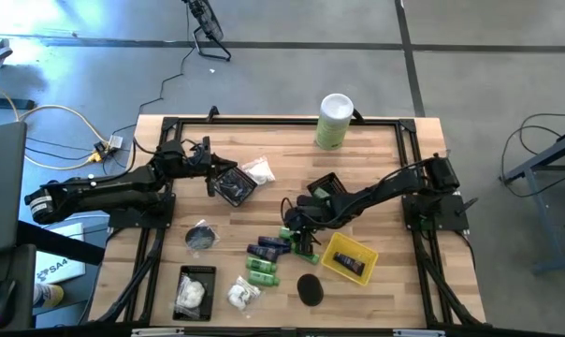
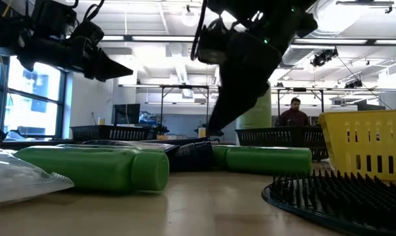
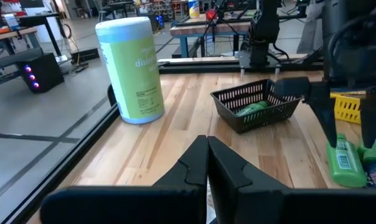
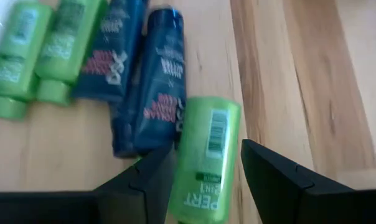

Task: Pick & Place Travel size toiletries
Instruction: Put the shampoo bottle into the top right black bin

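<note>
The pale wooden tabletop [image 4: 281, 74] lies under me, its boards running away from my wrist. My right gripper [image 4: 206, 171] has its jaws apart, and the bright green plastic bottle [image 4: 205, 158] lies directly between them, its long axis parallel to my fingers. Two dark navy tubes [image 4: 154, 81] touch it on one side. My left gripper [image 3: 206, 168], jaws together, waits well apart; I am the nearer one.

One camera looks straight down on the whole table [image 1: 395, 290]; another sits at tabletop height, facing the room. Both wrist cameras look closely past their fingers; all share the green bottles [image 4: 205, 155]
</note>
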Controlling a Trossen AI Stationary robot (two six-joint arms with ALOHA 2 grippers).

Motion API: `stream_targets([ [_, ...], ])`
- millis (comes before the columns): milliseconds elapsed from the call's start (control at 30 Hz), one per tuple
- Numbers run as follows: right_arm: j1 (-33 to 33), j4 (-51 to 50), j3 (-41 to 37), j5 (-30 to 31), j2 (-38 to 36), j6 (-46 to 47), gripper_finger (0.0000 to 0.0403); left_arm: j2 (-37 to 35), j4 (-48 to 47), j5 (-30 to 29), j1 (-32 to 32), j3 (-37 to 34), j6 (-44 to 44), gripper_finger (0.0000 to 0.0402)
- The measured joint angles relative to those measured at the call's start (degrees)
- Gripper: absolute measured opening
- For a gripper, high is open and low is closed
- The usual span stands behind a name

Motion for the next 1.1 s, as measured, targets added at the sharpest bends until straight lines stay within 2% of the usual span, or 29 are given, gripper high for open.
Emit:
stream_targets([
  [667,0.0,1.1,-1.4,-1.4,1.3,3.1,0.0179,0.0,-0.5,0.0,0.0,0.0,0.0,0.0000],
  [867,0.4,1.1,-1.5,3.1,1.2,3.0,0.0179,0.0,-0.8,0.0,0.0,0.0,0.0,0.0000],
  [1100,0.6,1.6,-1.5,2.9,1.9,2.7,0.0204,0.0,-0.8,0.0,0.0,0.0,-0.1,0.0000],
])
